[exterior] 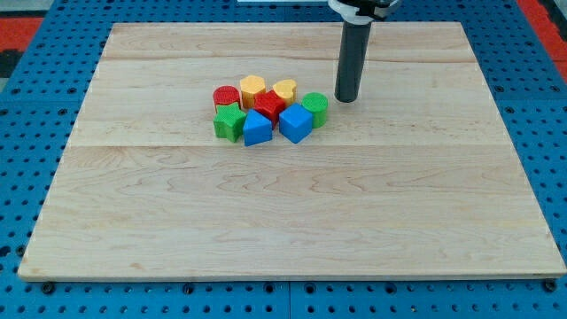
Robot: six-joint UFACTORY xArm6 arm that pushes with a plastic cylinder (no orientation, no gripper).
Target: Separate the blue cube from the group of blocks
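Observation:
The blue cube (296, 124) sits at the lower right of a tight cluster of blocks on the wooden board (292, 213). It touches the green cylinder (315, 108) on its right and the red star-shaped block (270, 105) on its upper left. A second blue block (257, 128) lies just to its left. A green star-shaped block (229, 121), a red cylinder (226, 96), a yellow hexagonal block (252, 88) and a yellow heart-shaped block (284, 89) complete the group. My tip (345, 98) stands on the board just right of the green cylinder, apart from it.
The board is ringed by a blue perforated table (18, 177). The arm's rod comes down from the view's top edge above the cluster's right side.

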